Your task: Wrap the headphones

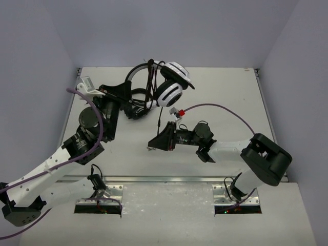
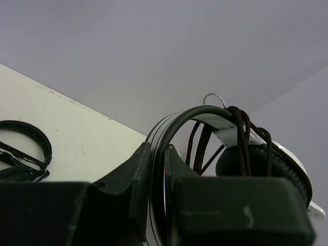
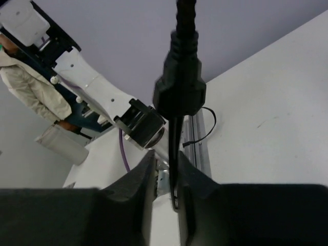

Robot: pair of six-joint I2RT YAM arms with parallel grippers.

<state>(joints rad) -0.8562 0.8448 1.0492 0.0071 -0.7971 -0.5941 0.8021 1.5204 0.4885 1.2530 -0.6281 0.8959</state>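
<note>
The white headphones with black pads are held up over the back of the table, and my left gripper is shut on their black-lined headband. Dark cable turns are wound round the band beside the ear cup. The loose cable hangs down to my right gripper. In the right wrist view its thick black moulded piece hangs above my right gripper. The thin end lies between the fingers, against the right one, with a gap to the left one.
An all-black pair of headphones lies on the table under the held pair. A metal rail runs along the near edge. Grey walls close in the table on three sides. A purple lead arcs over my right arm.
</note>
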